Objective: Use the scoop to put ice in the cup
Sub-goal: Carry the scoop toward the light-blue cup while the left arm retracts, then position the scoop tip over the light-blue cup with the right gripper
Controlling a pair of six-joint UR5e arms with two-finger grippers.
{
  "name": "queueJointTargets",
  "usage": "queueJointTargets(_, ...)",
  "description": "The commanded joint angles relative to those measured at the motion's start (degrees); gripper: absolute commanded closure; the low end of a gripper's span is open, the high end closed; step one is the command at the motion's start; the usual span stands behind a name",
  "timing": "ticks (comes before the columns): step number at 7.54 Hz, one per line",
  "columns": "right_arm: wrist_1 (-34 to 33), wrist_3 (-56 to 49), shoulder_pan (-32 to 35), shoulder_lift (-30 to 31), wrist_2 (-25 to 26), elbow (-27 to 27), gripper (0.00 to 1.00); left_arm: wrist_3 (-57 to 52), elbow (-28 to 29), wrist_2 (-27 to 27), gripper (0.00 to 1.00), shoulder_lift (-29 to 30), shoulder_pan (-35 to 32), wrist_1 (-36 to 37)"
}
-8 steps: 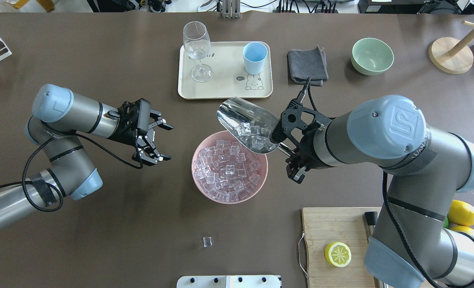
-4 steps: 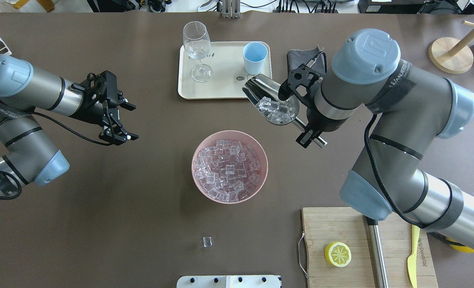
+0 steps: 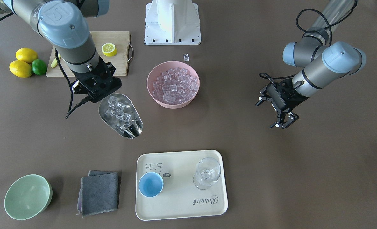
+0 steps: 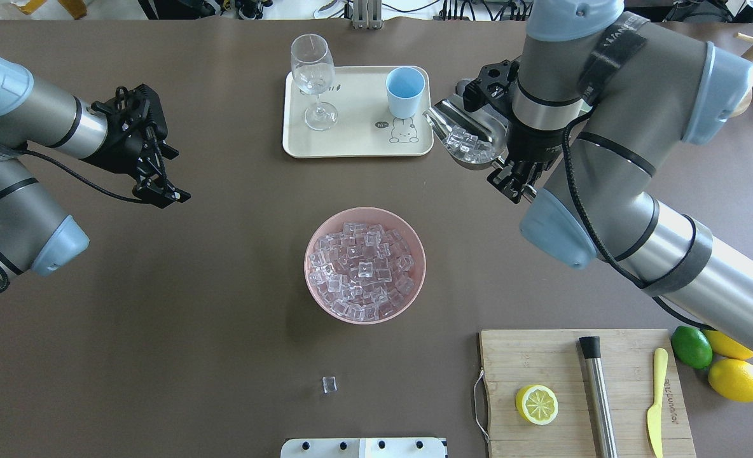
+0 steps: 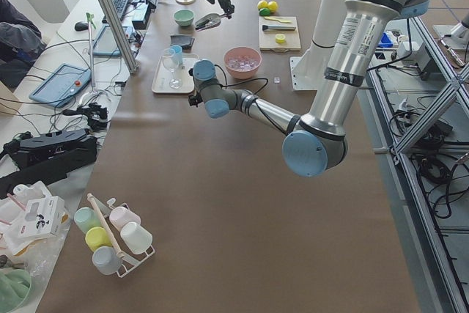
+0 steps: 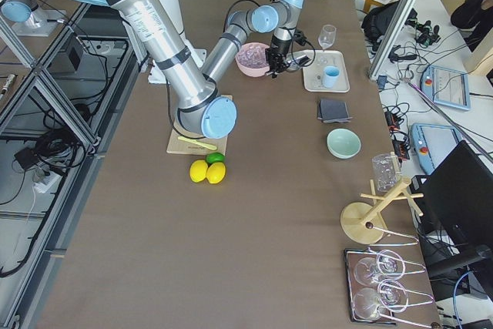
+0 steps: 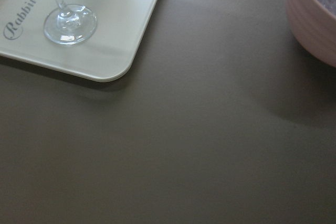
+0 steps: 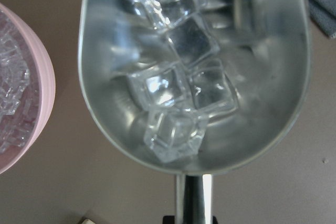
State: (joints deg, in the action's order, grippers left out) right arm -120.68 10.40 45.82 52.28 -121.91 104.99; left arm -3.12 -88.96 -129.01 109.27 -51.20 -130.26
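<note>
The cream tray (image 4: 357,141), flat and rectangular with rounded corners, lies at the far middle of the brown table (image 4: 160,305). The round pink bowl (image 4: 365,320), its wall faintly ridged, sits nearer me and is heaped with ice (image 4: 360,267). My right gripper (image 4: 513,181) is clamped on the straight cylindrical handle of the scoop (image 4: 469,137), a polished steel trough lifted off the table. Its long axis runs diagonally, handle back and to my right, rounded open mouth pointing forward-left at the tray's right edge, near the cup (image 4: 405,92). My left gripper (image 3: 269,114) hangs well apart on my other side, fingers spread, holding nothing. The cup, small, light blue and handleless, stands upright on the tray. Several glassy clear cubes lie piled along the trough.
</note>
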Motion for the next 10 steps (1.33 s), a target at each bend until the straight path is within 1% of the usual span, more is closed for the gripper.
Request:
queueJointTargets(1,-4.56,-2.23,0.76,-7.25,1.83,-9.67,1.00,-0.13,-3.40,0.43,0.02,-0.02,-2.13,15.41)
queueJointTargets(2,-4.39,-2.57,1.11,-9.72,2.19,-13.72,1.00,-0.13,-4.63,0.51,0.02,-0.63,-3.02,20.87)
queueJointTargets(3,-3.95,-2.58,1.72,-11.92,2.46,-17.24,1.00,-0.13,-4.99,3.56,0.02,-0.90,-4.59,25.80)
queueJointTargets(4,-3.08,-3.54,2.51,-14.29,2.55,-21.89,1.00,-0.21,-6.56,9.16,0.02,-1.25,-5.04,27.85)
queueJointTargets(5,-0.54,-3.72,3.22,-15.88,2.55,-26.29,1.00,-0.30,-7.70,12.17,0.02,-1.78,-5.65,30.39)
queueJointTargets(6,0.18,-3.72,4.09,-17.64,2.03,-30.07,1.00,-0.22,-7.98,13.77,0.02,-2.48,-6.27,31.20)
queueJointTargets(7,0.10,-3.72,4.71,-19.13,-0.15,-32.98,1.00,-0.22,-7.89,14.14,0.02,-2.83,-6.54,31.21)
queueJointTargets(8,-0.34,-3.81,4.80,-19.76,-2.78,-34.49,1.00,-0.13,-7.89,14.23,0.02,-3.01,-6.45,31.64)
queueJointTargets(9,-2.08,-3.90,4.81,-20.20,-3.51,-34.68,1.00,0.05,-7.89,14.49,0.02,-3.27,-6.45,32.78)
queueJointTargets(10,-5.15,-3.98,4.81,-21.51,-3.60,-34.68,1.00,-0.04,-7.89,17.62,0.02,-3.28,-6.19,32.88)
